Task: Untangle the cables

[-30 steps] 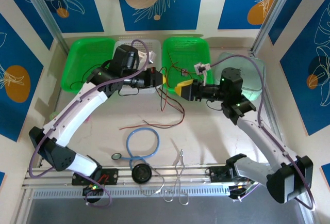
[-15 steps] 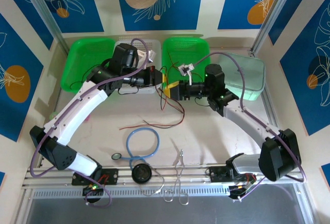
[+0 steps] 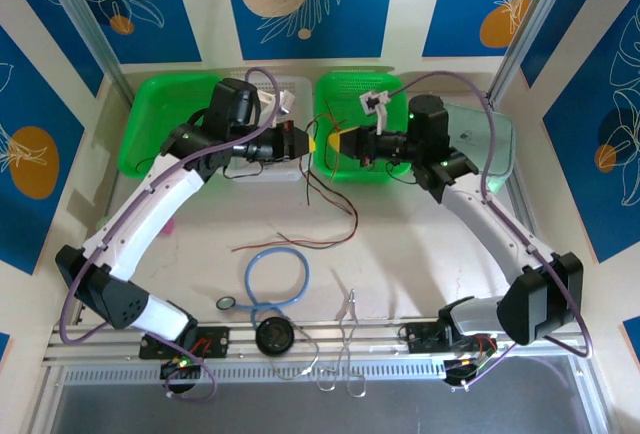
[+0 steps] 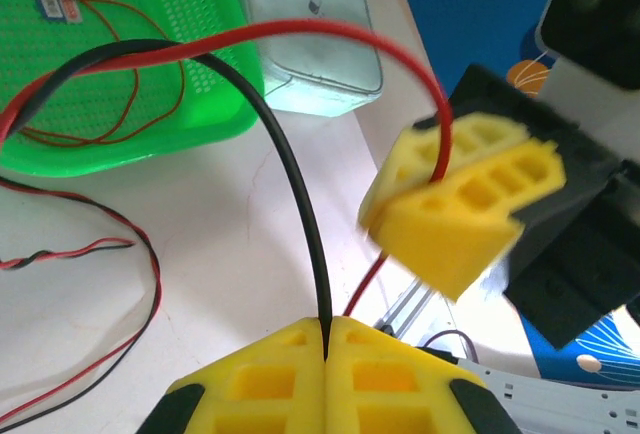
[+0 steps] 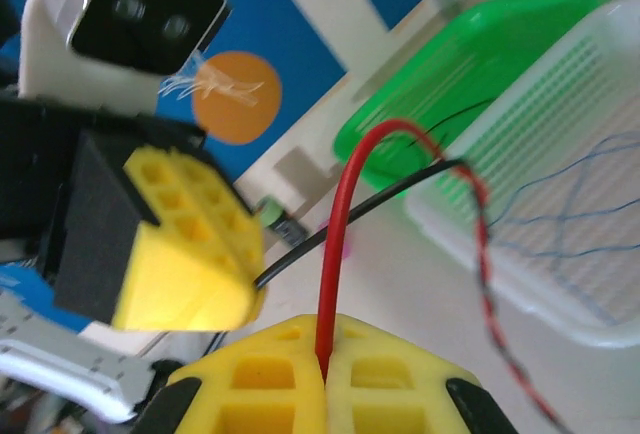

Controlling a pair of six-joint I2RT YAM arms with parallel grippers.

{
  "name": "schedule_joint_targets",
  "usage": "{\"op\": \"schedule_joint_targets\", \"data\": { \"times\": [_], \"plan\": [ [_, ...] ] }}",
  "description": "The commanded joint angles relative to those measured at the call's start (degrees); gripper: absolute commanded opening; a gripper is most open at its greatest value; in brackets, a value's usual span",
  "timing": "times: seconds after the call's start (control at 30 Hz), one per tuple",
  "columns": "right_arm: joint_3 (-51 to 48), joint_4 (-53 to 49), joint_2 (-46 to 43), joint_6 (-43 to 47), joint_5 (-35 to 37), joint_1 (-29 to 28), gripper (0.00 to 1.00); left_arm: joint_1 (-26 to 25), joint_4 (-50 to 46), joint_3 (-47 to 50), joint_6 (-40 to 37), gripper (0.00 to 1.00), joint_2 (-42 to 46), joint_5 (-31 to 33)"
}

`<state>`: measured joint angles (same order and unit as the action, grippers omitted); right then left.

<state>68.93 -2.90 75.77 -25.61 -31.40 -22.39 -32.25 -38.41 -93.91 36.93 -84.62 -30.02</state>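
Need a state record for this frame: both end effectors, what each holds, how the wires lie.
left end effector: shut on black wire
right end effector: shut on red wire
pose: both off the table, tips close together and facing each other, near the green basket
wires: red and black split at the two grips, then join into one pair further along
table: loose wire and tube loop lie untouched

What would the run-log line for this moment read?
left gripper shut on black cable | right gripper shut on red cable | strands converge by green basket
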Motion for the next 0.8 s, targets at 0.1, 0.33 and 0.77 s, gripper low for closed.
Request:
{"op": "schedule_joint_targets", "data": {
  "times": [0.1, 0.33, 0.77],
  "plan": [
    [9.31, -13.19, -3.13, 10.7, 19.8, 0.16, 0.0, 0.44, -3.09, -7.29, -2.98, 0.0, -1.82, -2.94],
    [13.45, -19.43, -3.79, 14.02, 37.24, 2.34, 0.0, 0.35, -8.79, -13.89, -8.41, 0.0, -0.63, 1.35],
    [14.2, -23.29, -8.36, 13.55, 38.43, 12.93, 0.0, 2.77, -27.33, -22.52, -18.41, 0.0, 1.3, 26.02]
  ]
}}
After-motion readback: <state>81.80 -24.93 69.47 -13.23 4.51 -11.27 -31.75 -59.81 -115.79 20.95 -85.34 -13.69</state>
